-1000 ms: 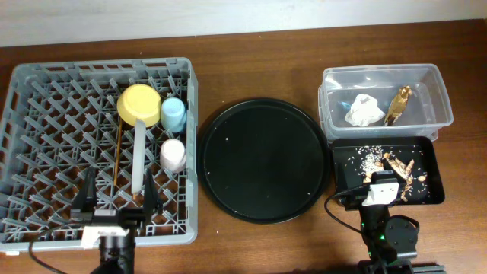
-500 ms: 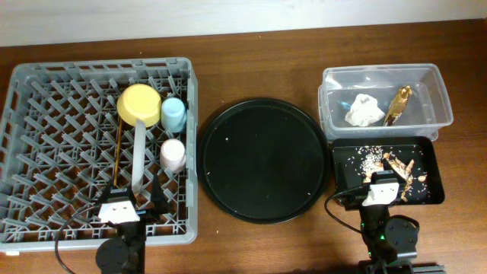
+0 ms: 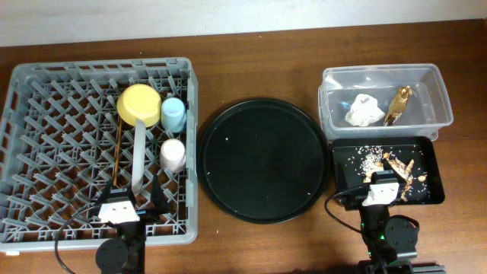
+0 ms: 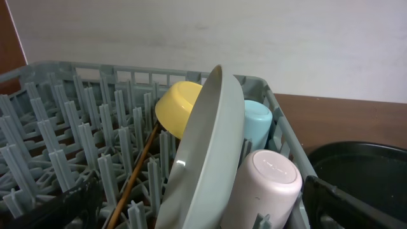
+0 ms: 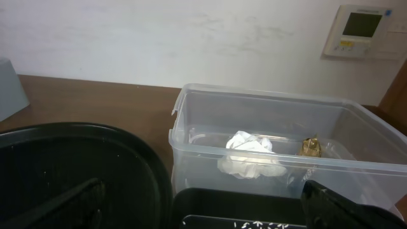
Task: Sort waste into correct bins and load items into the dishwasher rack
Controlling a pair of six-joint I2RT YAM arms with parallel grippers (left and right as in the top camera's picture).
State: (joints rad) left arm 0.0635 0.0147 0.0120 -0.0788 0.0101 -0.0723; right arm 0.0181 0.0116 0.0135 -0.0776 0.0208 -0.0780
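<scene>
Matt grey plastic rack; glossy clear plastic tub; crumpled paper tissue; wooden table.

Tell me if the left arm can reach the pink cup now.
Probably yes: the open left gripper sits just short of the pink cup; the plate standing beside it may crowd one finger.

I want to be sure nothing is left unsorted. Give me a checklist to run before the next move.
1. Pink cup, blue cup, yellow bowl, plate and chopsticks in the dishwasher rack: ok.
2. Tissue and gold wrapper in the clear tub: ok.
3. Food scraps in the black tray: ok.
4. Round black tray free of waste: cannot tell, a few pale specks.
5. Left gripper and right gripper open, empty: ok.
</scene>
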